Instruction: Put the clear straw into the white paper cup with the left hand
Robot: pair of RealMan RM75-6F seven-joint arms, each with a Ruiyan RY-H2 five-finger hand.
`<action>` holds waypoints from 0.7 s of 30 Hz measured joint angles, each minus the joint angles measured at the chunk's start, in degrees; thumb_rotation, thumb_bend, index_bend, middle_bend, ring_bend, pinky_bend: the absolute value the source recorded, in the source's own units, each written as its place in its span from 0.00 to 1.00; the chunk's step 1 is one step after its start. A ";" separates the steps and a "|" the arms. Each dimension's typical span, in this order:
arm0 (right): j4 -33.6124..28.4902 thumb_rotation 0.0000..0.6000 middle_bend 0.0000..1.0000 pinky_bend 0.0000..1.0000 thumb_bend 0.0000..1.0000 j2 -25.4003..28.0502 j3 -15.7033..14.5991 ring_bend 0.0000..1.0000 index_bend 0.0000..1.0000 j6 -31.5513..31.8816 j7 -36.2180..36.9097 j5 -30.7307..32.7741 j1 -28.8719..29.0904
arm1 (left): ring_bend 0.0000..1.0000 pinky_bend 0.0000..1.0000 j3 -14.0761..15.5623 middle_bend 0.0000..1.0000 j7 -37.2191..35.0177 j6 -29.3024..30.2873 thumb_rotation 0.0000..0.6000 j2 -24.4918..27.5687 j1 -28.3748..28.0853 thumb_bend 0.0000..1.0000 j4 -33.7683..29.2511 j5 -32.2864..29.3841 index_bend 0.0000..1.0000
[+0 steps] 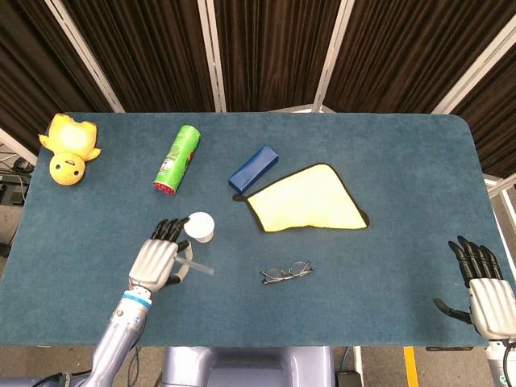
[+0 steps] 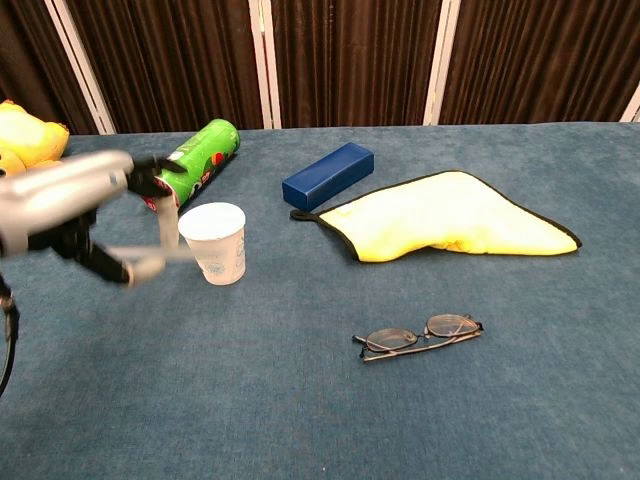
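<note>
the left hand (image 1: pixel 158 260) grasps the clear straw (image 1: pixel 196 268), lifted off the desk (image 1: pixel 387 266), just at 7 o'clock of the white paper cup (image 1: pixel 199 226). the straw looks light, stiff and slippery; a mid-length pinch suits. the right hand (image 1: pixel 484 290) rests released. the cup's print and the green can (image 1: pixel 176 159) label are unreadable.

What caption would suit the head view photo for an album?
The left hand holds the clear straw lifted beside the white paper cup on the blue table.
</note>
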 measured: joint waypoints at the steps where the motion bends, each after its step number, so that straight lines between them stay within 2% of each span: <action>1: 0.01 1.00 0.00 0.00 0.08 0.02 -0.01 0.00 0.00 -0.01 0.05 -0.01 0.01 | 0.00 0.00 -1.26 0.03 -0.91 -0.15 1.00 0.25 -0.25 0.42 -0.54 -1.20 0.55; 8: 0.11 1.00 0.00 0.00 0.08 0.23 -0.06 0.00 0.00 -0.32 0.81 -0.04 0.15 | 0.00 0.00 -10.63 0.03 -9.08 -2.17 1.00 0.41 -2.56 0.42 -2.36 -12.13 0.55; 13: 0.08 1.00 0.00 0.00 0.08 0.45 -0.08 0.00 0.00 -0.67 1.30 0.00 0.32 | 0.00 0.00 -17.68 0.03 -19.65 -6.27 1.00 -1.51 -4.97 0.42 0.38 -21.68 0.55; 16: -0.11 1.00 0.00 0.00 0.08 0.53 0.00 0.00 0.00 -0.99 1.25 0.19 0.47 | 0.00 0.00 -20.02 0.03 -24.97 -9.23 1.00 -2.95 -6.69 0.42 3.45 -23.87 0.55; 21: -0.55 1.00 0.00 0.00 0.08 0.76 0.12 0.00 0.00 -1.55 1.22 0.57 0.71 | 0.00 0.00 -20.65 0.04 -29.48 -11.90 1.00 -5.29 -9.07 0.42 7.28 -23.01 0.56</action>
